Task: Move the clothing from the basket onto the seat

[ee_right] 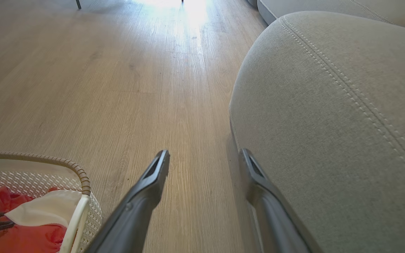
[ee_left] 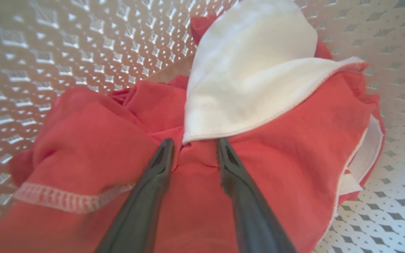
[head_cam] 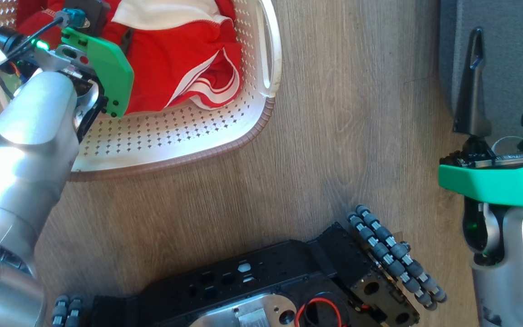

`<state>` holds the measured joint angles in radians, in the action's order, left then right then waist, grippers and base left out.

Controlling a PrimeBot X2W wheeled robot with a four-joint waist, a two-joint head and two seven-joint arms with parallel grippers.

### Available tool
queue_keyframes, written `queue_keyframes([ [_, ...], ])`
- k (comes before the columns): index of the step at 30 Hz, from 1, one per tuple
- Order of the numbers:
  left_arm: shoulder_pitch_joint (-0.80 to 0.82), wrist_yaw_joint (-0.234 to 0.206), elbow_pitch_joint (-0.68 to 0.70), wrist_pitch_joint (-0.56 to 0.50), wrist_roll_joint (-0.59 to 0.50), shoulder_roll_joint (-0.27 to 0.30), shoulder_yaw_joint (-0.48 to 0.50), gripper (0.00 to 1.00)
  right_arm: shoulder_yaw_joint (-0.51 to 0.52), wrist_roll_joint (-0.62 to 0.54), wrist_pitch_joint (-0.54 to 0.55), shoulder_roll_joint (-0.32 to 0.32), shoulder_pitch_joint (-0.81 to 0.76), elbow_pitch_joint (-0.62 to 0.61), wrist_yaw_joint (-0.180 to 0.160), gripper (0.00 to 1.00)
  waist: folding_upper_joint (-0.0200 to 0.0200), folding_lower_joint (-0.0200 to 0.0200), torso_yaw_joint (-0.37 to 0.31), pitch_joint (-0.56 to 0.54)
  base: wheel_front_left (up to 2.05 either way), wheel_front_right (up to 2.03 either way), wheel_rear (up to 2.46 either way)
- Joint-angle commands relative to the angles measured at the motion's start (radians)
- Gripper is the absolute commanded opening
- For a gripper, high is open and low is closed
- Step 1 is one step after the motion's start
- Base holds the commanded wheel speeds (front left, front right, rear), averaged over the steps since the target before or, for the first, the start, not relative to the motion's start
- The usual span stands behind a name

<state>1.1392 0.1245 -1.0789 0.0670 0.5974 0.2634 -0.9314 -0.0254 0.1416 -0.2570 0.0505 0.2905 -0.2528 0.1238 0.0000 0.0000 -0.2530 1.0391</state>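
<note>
Clothing [ee_left: 294, 140] in basket [head_cam: 261, 68] | dead ahead of L jaws, part-open astride red fold (no pinch yet) | R jaws open, empty, by seat [ee_right: 329, 105]

Pale wood-plank floor [head_cam: 334, 113]
The basket [head_cam: 166, 141] stands on it to one side, the grey seat [ee_right: 329, 105] to the other, the two well apart.

right jaws apart over wood floor [ee_right: 118, 88], between grey seat [ee_right: 329, 105] and basket [ee_right: 83, 181] of red clothing [ee_right: 23, 239]
</note>
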Motion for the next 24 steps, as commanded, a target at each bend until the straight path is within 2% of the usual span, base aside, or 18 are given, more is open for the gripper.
queue_keyframes([
  [1,0.008,0.006,0.001,0.007,0.012,0.017,0.005,0.57,-0.008,-0.003,-0.005,0.0,-0.056,-0.031,0.007,1.0,0.0,0.0,0.001,0.001,0.0,0.0,0.0],
  [5,0.012,0.006,-0.001,0.013,0.03,0.015,-0.014,0.47,-0.006,-0.001,-0.005,0.0,-0.056,-0.031,0.007,1.0,0.0,0.0,0.002,0.003,0.0,0.0,0.0],
  [8,0.018,0.006,0.0,0.021,0.046,0.013,-0.033,0.34,-0.008,0.001,-0.005,0.0,-0.055,-0.03,0.007,1.0,0.0,0.0,0.004,0.005,0.0,0.0,0.0],
  [9,0.02,0.006,0.0,0.022,0.051,0.012,-0.04,0.13,-0.009,0.001,-0.005,0.0,-0.054,-0.03,0.007,1.0,0.0,0.0,0.004,0.005,0.0,0.0,0.0],
  [10,0.021,0.006,-0.001,0.024,0.055,0.012,-0.047,0.0,-0.01,0.002,-0.005,0.0,-0.054,-0.029,0.007,1.0,0.0,0.0,0.004,0.005,0.0,0.0,0.0],
  [18,0.028,0.006,0.014,0.043,0.116,0.006,-0.09,0.0,-0.008,0.009,-0.005,0.0,-0.045,-0.02,0.007,1.0,0.0,0.0,0.004,0.005,0.0,0.0,0.0],
  [24,0.03,0.006,0.054,0.103,0.177,0.007,-0.096,0.0,-0.006,0.01,-0.005,0.0,-0.03,-0.006,0.007,1.0,0.0,0.0,0.021,-0.027,0.0,0.0,0.0],
])
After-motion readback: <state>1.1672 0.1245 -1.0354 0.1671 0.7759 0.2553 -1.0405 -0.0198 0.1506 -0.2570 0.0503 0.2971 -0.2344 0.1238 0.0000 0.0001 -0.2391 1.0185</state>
